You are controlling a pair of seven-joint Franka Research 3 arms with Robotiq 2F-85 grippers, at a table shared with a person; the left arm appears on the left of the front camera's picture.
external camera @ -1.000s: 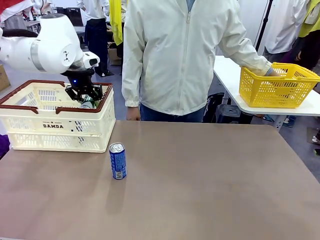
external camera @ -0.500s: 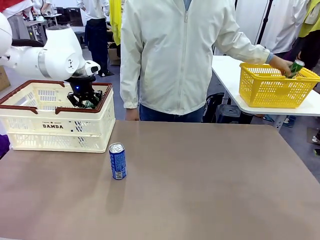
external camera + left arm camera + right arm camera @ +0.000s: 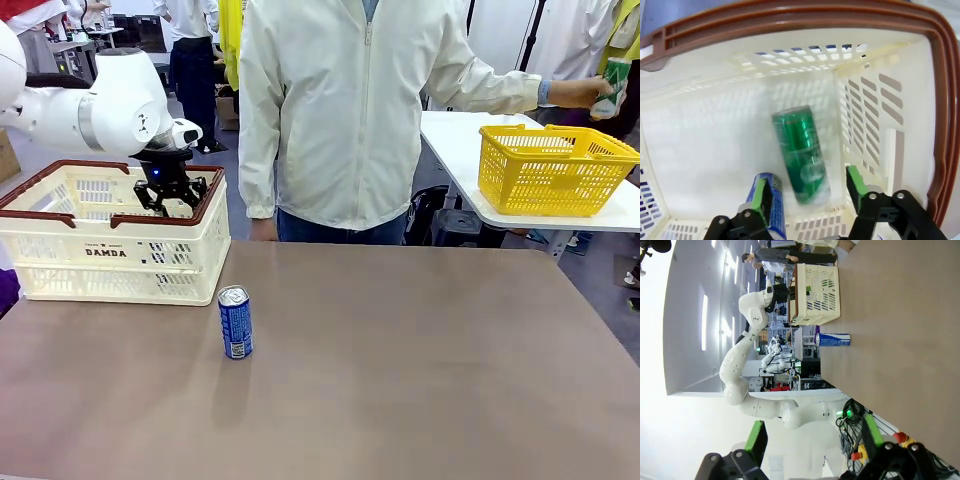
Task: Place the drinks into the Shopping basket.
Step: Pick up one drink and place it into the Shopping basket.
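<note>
Now the left gripper [image 3: 170, 196], upper left of the front view, has opened inside the Shopping basket [image 3: 70, 268]. The green can [image 3: 800, 150] it clamped lies free below. The right gripper [image 3: 812, 440] gapes empty. One blue can [image 3: 235, 322] waits on the tabletop [image 3: 420, 380], centre-left.

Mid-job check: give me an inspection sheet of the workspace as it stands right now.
Surface: brown table, flat, no spills seen.
Job's things: blue can upright on the table beside the Shopping basket; inside it a green can lies on its side next to a second blue can.
Clutter: nothing seen.
Grippers: left gripper open over the basket, fingers holding nothing; right gripper open, empty.
Cables: dark loops off the table's edge.
Surroundings: person across the table, hand holding a further green can by a yellow basket on a side table.
</note>
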